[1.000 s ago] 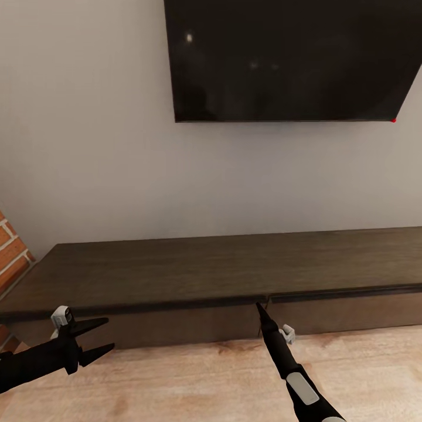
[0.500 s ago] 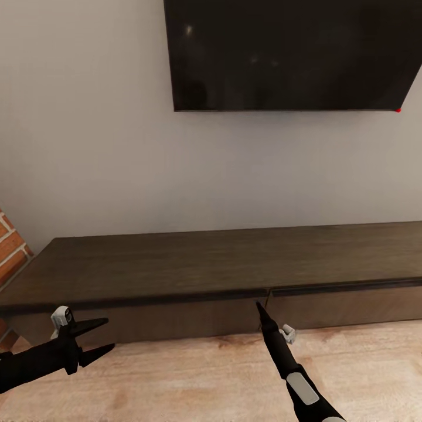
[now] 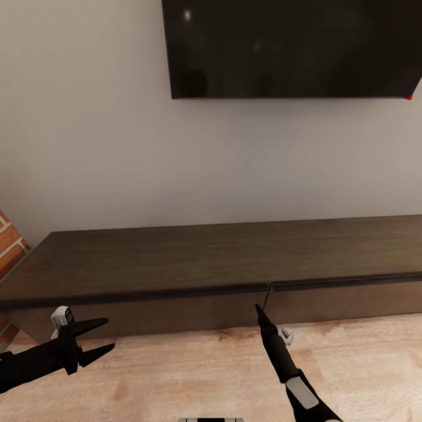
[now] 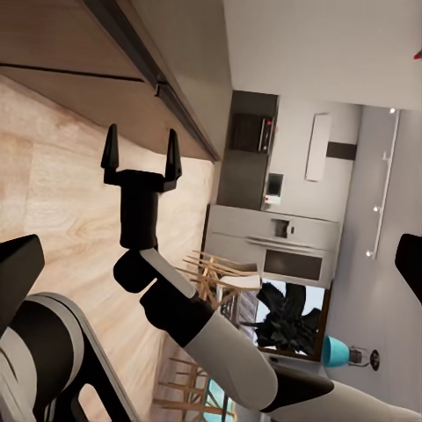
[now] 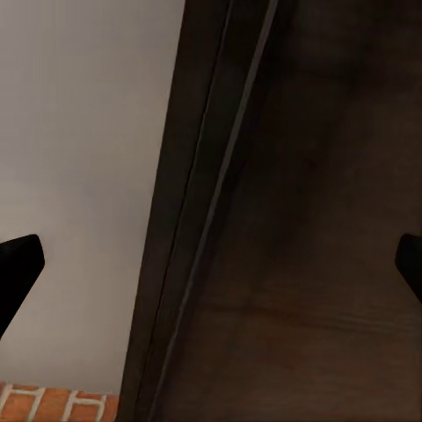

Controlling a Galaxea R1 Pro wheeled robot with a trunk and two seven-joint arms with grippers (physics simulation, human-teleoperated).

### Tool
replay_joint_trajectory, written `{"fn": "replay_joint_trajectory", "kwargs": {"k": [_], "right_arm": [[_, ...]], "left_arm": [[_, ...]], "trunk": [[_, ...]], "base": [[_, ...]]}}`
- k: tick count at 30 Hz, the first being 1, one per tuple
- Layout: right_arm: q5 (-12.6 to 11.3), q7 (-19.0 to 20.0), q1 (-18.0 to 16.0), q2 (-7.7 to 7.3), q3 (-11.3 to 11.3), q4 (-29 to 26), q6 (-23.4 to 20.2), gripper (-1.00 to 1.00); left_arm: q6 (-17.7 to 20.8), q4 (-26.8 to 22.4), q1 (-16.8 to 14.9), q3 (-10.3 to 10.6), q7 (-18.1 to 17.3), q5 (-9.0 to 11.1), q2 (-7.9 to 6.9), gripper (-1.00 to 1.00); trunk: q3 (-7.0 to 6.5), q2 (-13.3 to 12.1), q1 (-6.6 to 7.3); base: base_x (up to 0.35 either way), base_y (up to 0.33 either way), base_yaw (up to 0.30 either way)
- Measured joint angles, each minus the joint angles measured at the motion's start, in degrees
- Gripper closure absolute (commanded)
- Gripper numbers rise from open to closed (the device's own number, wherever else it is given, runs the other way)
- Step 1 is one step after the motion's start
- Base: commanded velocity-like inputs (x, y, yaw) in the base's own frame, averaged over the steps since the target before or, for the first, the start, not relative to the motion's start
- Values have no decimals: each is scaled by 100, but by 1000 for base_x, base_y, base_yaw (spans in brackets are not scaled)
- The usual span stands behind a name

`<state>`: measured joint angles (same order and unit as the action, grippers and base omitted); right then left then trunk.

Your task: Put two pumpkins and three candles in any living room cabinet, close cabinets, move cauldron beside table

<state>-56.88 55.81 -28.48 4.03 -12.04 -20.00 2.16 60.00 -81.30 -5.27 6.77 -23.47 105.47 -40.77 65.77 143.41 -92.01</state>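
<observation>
both grippers spread — left wrist view shows right gripper (image 4: 141, 158).

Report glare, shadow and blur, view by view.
Head view: faint pale glints on the dark TV screen, a soft shadow under the cabinet top's lip. Left wrist view: sharp, bright far room beyond the right claw. Right wrist view: dim, soft cabinet wood.

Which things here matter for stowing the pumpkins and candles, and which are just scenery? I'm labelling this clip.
Part of the job:
- cabinet, long dark wood unit, drawer fronts shut
- left pincer, open, empty
- right pincer, open, empty, close to the cabinet's front

Just there:
- TV on the wall
- brick fireplace
- wood floor
</observation>
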Motion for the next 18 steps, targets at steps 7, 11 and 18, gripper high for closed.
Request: {"fn": "replay_joint_trajectory", "kwargs": {"k": [7, 11, 18], "right_arm": [[9, 16, 0, 11, -16, -4, 190, -100], [-14, 5, 0, 17, -24, 3, 382, -100], [-247, 0, 0, 26, -29, 5, 415, -100]], "left_arm": [[0, 0, 0, 0, 0, 0, 7, -100], [0, 0, 0, 0, 0, 0, 8, -100], [0, 0, 0, 0, 0, 0, 8, -100]], "trunk": [[0, 0, 0], [0, 0, 0], [0, 0, 0]], "base": [[0, 0, 0], [0, 0, 0], [0, 0, 0]]}}
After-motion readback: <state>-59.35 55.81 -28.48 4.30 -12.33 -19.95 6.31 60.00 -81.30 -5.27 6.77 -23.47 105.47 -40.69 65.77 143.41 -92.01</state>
